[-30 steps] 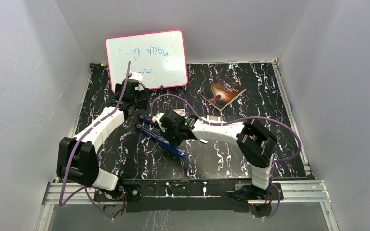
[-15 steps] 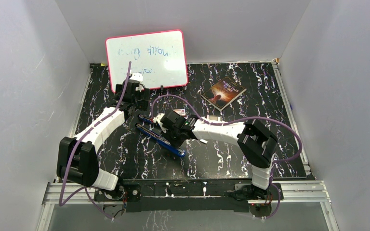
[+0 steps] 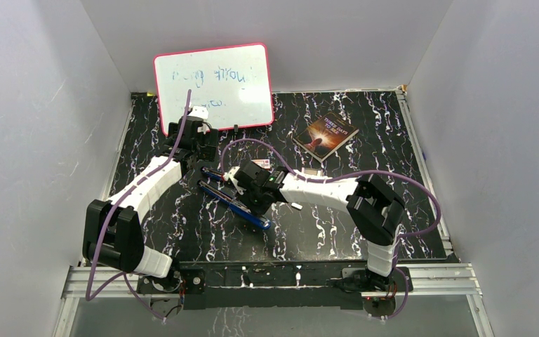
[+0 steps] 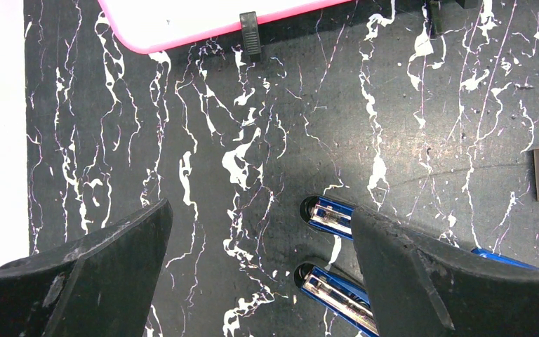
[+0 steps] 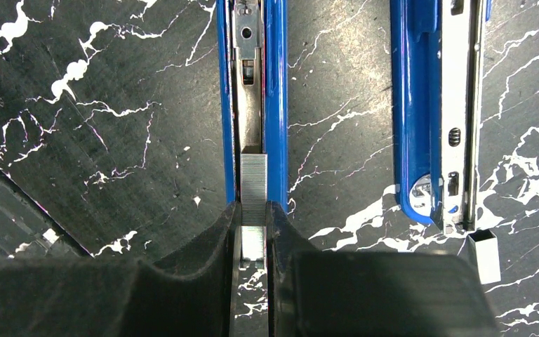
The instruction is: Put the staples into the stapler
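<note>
right claw [image 5: 253, 228]: pinched narrow on the staples [image 5: 254, 184], strip lined up lengthwise with the channel of the open stapler [image 5: 276, 105], centre frame, seemingly to seat it | left claw [image 4: 260, 217]: spread wide, empty, above the stapler's ends at lower middle, likely ready to steady it

A black tabletop [image 3: 323, 239] veined in white is enclosed by plain pale walls [image 3: 35, 105] on three sides; a pink-framed whiteboard [image 3: 214, 84] is propped at the back.
</note>
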Robot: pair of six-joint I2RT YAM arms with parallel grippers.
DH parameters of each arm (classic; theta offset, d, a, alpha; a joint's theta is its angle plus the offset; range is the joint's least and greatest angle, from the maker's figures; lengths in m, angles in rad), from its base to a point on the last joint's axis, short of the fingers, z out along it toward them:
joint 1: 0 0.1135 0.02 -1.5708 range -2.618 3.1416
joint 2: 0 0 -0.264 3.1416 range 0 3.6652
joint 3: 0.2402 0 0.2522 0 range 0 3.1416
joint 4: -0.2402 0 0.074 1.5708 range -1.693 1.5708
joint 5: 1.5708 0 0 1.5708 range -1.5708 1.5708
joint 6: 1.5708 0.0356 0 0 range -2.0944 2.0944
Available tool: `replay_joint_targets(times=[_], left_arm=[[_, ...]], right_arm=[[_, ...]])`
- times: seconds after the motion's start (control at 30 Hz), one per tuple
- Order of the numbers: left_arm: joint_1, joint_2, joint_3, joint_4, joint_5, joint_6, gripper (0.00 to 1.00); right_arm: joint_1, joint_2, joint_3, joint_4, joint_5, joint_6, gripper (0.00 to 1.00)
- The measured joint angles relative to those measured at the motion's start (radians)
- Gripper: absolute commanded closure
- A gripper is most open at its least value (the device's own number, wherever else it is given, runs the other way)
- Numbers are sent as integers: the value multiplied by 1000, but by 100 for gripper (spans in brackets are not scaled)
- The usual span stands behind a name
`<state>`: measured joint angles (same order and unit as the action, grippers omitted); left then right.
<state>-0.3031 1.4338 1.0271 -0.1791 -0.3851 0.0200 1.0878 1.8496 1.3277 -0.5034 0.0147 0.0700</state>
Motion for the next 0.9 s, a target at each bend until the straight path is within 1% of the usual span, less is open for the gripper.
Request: replay_joint_targets(times=[0.9], left_arm=[[0, 0, 0, 0, 0, 6, 2]], right_arm=[[-1, -35, 11, -21, -11, -2, 100]])
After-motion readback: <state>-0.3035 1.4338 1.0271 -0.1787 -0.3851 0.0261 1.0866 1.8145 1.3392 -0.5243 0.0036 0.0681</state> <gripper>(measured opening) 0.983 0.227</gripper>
